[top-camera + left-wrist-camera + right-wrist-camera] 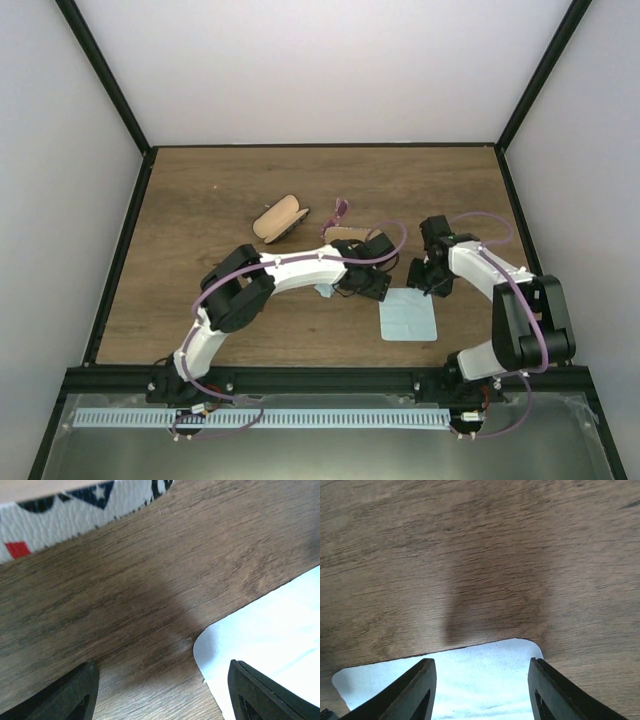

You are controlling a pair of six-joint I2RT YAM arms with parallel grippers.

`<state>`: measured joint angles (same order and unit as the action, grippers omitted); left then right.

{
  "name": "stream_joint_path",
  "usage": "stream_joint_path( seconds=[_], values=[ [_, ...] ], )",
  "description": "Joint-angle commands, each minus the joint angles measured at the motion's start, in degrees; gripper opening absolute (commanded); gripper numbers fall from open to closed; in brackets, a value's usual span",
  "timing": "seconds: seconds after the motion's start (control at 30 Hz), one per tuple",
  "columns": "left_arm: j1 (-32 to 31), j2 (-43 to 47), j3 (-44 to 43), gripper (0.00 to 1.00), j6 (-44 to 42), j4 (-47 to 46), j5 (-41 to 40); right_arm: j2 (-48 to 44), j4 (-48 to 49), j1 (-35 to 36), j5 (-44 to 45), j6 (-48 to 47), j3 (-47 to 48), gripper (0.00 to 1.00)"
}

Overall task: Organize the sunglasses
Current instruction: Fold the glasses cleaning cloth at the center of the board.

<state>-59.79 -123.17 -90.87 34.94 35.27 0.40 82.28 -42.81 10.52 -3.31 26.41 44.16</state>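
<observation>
Gripping nothing, the left fingers [270,695] and right fingers [415,690] are hanging open, each hovering over a blue cloth [480,675] corner, likely to pinch it. The sunglasses [340,208] are apparently lying behind the striped case [75,515].

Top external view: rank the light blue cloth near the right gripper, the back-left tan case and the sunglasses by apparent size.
1. light blue cloth
2. tan case
3. sunglasses, only a thin reddish shape, possibly partly hidden

walls [330,70]: plain white | tabletop [200,190]: dark wood grain (evenly lit) | frame [330,381]: black bars along edges
</observation>
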Motion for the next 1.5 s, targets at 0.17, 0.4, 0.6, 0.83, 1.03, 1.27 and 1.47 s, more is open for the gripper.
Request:
stream_joint_path(
  seconds=[0.17,0.4,0.6,0.83,1.03,1.27,1.47],
  values=[
    [-0.6,1.65,1.9,0.73,0.83,0.64,0.69,1.84,-0.48,-0.5,2.0,0.75,-0.05,0.52],
    [-0.66,2.41,3.17,0.73,0.7,0.1,0.74,2.38,-0.35,-1.13,3.08,1.28,0.14,0.56],
    [-0.62,2.38,3.16,0.74,0.46,-0.14,0.91,1.92,0.47,-3.05,2.66,1.02,0.13,0.57],
    [-0.62,2.31,3.2,0.74,0.31,-0.19,0.79,4.4,1.07,-3.05,2.05,0.82,0.15,0.52],
    [-0.52,2.22,3.24,0.73,0.65,-0.28,0.6,4.91,1.37,-3.05,0.65,0.22,-0.13,0.32],
    [-0.53,2.35,3.83,0.74,1.01,-0.09,-0.11,5.17,1.47,-2.97,0.17,0.06,-0.22,0.1],
    [-0.57,2.57,3.95,0.74,1.1,-0.17,-0.13,5.07,1.49,-2.97,0.04,-0.02,-0.13,0.03]
  ],
)
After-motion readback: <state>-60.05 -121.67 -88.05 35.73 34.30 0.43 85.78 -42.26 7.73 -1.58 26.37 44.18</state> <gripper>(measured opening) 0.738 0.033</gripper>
